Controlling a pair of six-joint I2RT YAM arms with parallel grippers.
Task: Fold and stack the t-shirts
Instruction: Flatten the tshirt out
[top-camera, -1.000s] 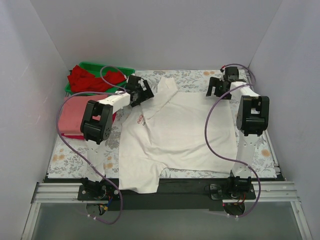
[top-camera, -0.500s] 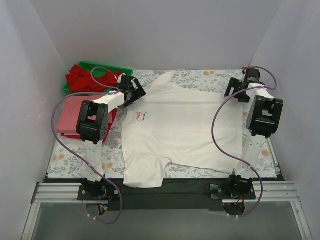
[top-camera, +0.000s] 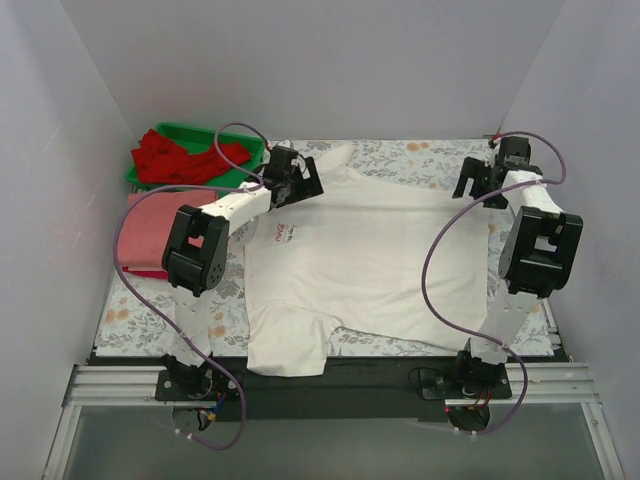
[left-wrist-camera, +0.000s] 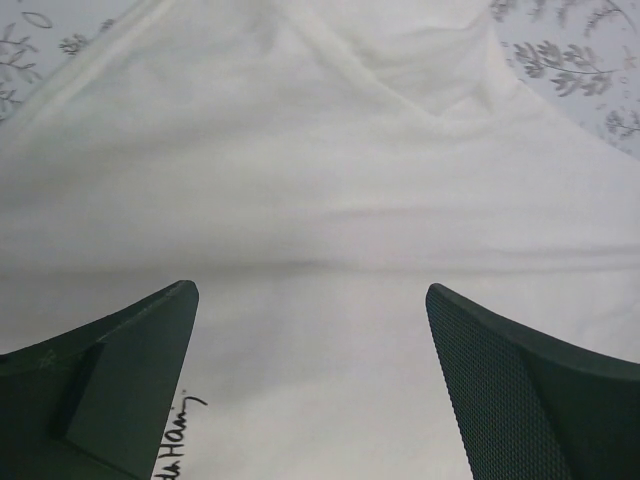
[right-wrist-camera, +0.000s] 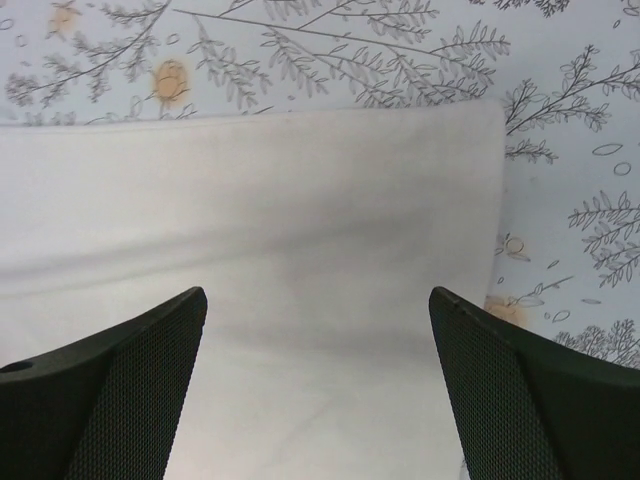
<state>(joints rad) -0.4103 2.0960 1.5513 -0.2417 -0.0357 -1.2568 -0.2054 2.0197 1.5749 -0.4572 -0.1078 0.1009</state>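
Observation:
The cream-white t-shirt (top-camera: 370, 260) lies spread flat on the floral table cover, its small chest print (top-camera: 280, 236) at the left and one sleeve (top-camera: 285, 345) hanging over the front edge. My left gripper (top-camera: 300, 183) is open and empty just above the shirt's collar area; in the left wrist view (left-wrist-camera: 310, 295) only white cloth (left-wrist-camera: 320, 180) lies between the jaws. My right gripper (top-camera: 478, 183) is open and empty over the shirt's far right corner, with that corner (right-wrist-camera: 300, 200) below its jaws (right-wrist-camera: 318, 295). A folded salmon-pink shirt (top-camera: 150, 228) lies at the left.
A green tray (top-camera: 245, 143) at the back left holds crumpled red shirts (top-camera: 175, 160). White walls close in on the left, back and right. The floral cloth (top-camera: 410, 155) shows behind the shirt. A black rail (top-camera: 380, 372) runs along the front edge.
The shirt's far edge was drawn wider and flatter as the right gripper moved right to the corner. The left gripper swung left, then back right over the collar area.

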